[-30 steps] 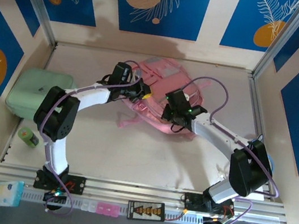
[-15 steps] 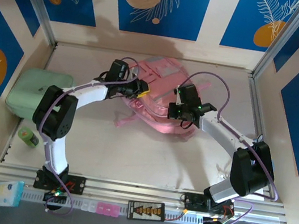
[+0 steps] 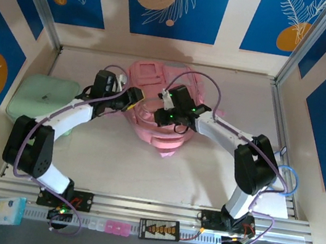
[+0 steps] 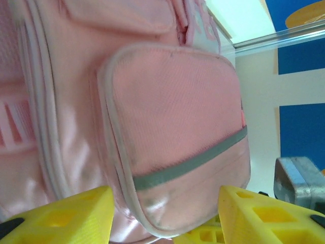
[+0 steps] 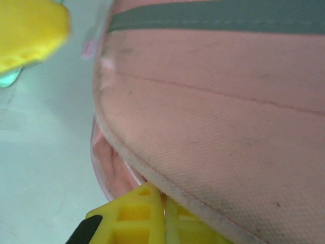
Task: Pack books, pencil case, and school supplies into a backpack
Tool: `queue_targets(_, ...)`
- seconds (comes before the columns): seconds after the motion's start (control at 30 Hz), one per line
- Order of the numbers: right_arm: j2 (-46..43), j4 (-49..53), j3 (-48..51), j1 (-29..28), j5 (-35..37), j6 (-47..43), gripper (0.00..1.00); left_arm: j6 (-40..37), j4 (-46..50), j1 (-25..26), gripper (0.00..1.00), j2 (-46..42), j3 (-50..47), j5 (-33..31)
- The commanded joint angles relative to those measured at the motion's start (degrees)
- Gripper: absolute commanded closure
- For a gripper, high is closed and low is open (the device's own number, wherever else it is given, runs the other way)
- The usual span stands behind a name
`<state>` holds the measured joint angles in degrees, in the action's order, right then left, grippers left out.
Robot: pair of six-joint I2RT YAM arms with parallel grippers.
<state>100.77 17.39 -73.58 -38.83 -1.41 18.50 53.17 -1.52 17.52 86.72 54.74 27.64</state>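
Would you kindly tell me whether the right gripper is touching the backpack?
Touching: the right wrist view shows the right gripper shut on the piped edge of the backpack.

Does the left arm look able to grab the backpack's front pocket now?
Probably yes: the left gripper has its jaws open either side of the pocket, nothing between them and the backpack fabric.

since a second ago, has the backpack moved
Yes. The backpack has shifted left, toward the mint-green case.

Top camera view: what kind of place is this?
Likely a robot test booth: white-and-black robot arms bolted to a metal rail, blue leaf-print wall panels, a pink fabric backpack on the pale table.
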Motion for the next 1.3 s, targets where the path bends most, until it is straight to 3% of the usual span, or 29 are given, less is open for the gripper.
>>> queue_targets(0.0,1.6,-3.1,-4.2,-1.6,-3.7,1.2,1.00,3.3,-2.8,-0.2,0.46,-0.9,-2.8,-1.8)
queue_targets(0.17,3.0,-2.9,-6.0,-3.0,-4.4,1.6,1.00,4.5,-4.8,-0.1,0.53,1.4,-2.8,-0.9)
queue_targets(0.37,2.8,-2.0,-5.2,-3.5,-3.6,1.6,1.00,5.0,-7.0,-0.1,0.67,4.5,-0.6,0.0)
queue_targets(0.47,2.1,-0.8,-4.5,-3.5,-0.9,1.6,1.00,3.8,-5.7,-0.1,0.80,5.2,0.4,-0.9)
queue_targets(0.6,-0.4,1.8,-1.7,-3.0,10.6,4.0,1.00,1.2,-2.6,-0.3,1.00,5.3,1.6,-2.8)
queue_targets(0.87,-7.9,8.5,7.3,0.0,30.6,12.2,1.00,-1.9,0.2,-0.7,1.00,5.0,2.6,-4.0)
queue_targets(1.0,-8.8,8.8,8.4,2.0,27.3,13.0,1.00,-1.9,0.1,-0.7,1.00,5.2,3.0,-3.4)
queue_targets(1.13,-6.3,7.3,5.9,1.6,20.5,9.5,0.88,-1.3,-0.5,-0.7,1.00,5.5,3.7,-2.1)
queue_targets(1.27,-3.2,8.1,3.1,1.3,19.9,9.3,0.83,-1.0,-0.8,-0.7,1.00,5.6,4.0,-1.0)
